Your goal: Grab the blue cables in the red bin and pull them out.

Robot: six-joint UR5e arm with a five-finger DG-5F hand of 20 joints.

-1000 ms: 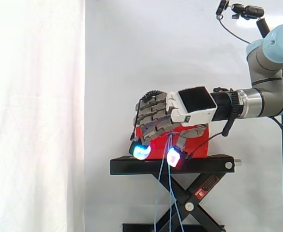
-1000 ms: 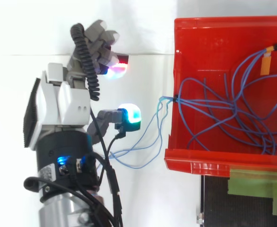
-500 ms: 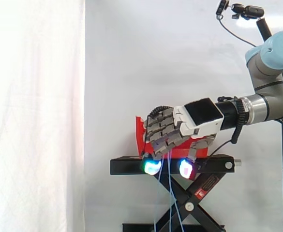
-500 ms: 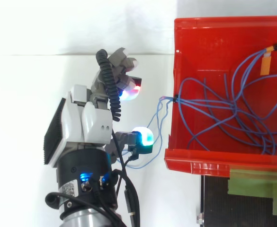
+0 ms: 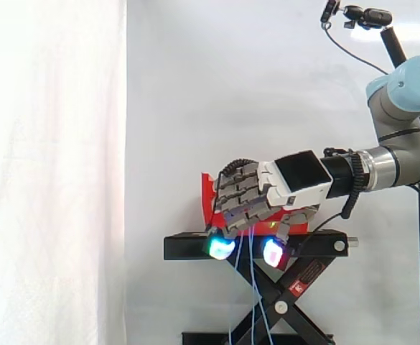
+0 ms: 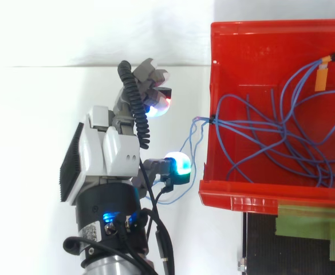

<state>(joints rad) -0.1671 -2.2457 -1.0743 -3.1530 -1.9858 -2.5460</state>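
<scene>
Cables (image 6: 270, 143), thin and blue, lie tangled inside the red bin (image 6: 253, 46) at the right of the top view. A few strands loop over the bin's left wall and hang down in front of the black stand (image 5: 188, 246) in the lower middle of the side view. The hand (image 6: 113, 154) hovers just left of the bin, beside those hanging strands; whether it grips them cannot be told. A white curtain (image 5: 52, 180) hangs at the left of the side view.

Red bin (image 6: 253, 51): one is counted.
Blue cables (image 6: 257, 123): several, tangled; no exact number can be told.
Orange tag (image 6: 323, 71): one.
Black stand (image 5: 195, 246): one.
Hand (image 6: 113, 149): one.
</scene>
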